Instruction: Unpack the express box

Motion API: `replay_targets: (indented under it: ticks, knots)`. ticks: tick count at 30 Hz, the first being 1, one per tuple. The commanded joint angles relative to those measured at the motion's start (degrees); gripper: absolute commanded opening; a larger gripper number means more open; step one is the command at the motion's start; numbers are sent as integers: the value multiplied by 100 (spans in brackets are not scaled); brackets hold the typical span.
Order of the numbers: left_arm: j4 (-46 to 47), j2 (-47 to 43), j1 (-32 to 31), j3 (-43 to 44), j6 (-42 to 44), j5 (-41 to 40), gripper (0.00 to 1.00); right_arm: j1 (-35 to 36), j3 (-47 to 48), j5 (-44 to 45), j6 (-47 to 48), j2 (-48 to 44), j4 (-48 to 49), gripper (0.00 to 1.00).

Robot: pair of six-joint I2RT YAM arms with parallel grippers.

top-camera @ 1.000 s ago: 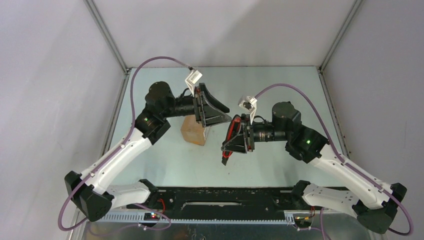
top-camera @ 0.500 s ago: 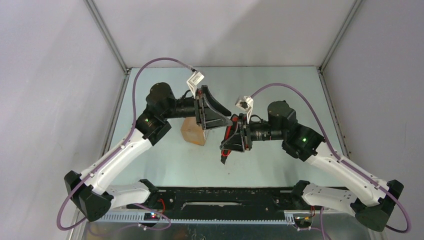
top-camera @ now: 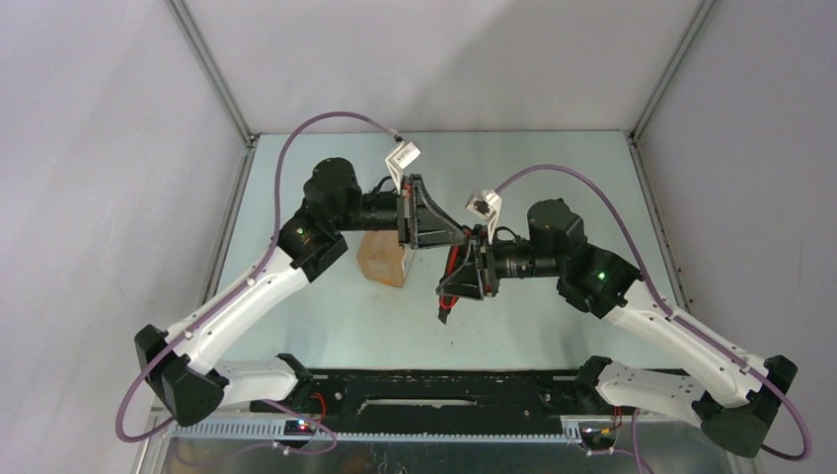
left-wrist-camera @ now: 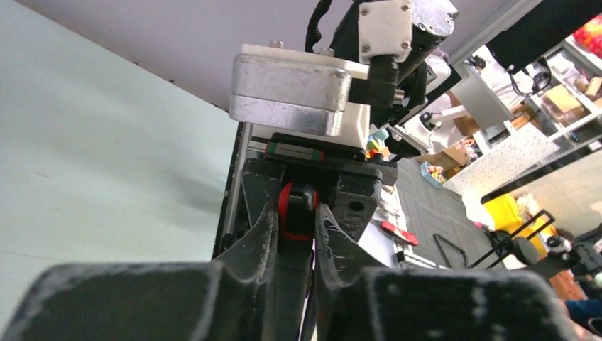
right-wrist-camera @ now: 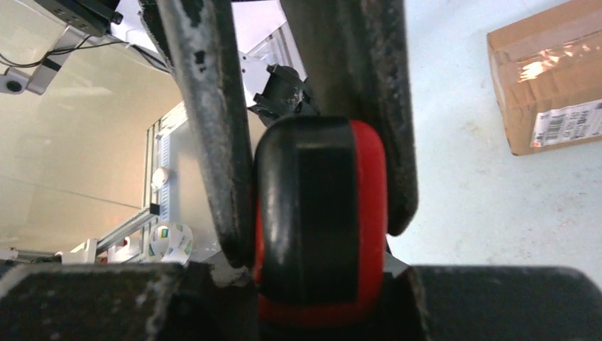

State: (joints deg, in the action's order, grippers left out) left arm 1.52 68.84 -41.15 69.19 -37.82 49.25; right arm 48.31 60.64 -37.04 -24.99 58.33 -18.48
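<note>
pale green worktop (top-camera: 326,316): express box (top-camera: 380,262) sits just under left tool (top-camera: 452,237), whose grip we cannot tell; right tool (right-wrist-camera: 316,213) clamps red-and-black knife (top-camera: 446,301), beside left tool's tip.

Bright and even in the overhead view, softly lit from above; only faint, diffuse shadows on the tabletop (top-camera: 326,316) below the arms. Sharp throughout there. In the left wrist view, blurred left hand (left-wrist-camera: 294,222) along the bottom edge, washed-out brightness at upper right. In the right wrist view, out-of-focus utility knife (right-wrist-camera: 319,213) at centre, glare on the express box (right-wrist-camera: 554,78) tape.
</note>
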Motion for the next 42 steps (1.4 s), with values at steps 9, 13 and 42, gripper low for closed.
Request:
replay_targets:
  ticks: [9,13,42]
  knots:
    - [1128,-260,-27,-213,-667,-1084,0,-80,26,789,-188,-475,349,97]
    - [1277,-319,-6,-193,-790,-1142,0,-184,-26,857,-260,-589,482,100]
    - [1860,-303,-157,-244,-966,-984,0,-358,-334,5,-1152,-186,2081,33]
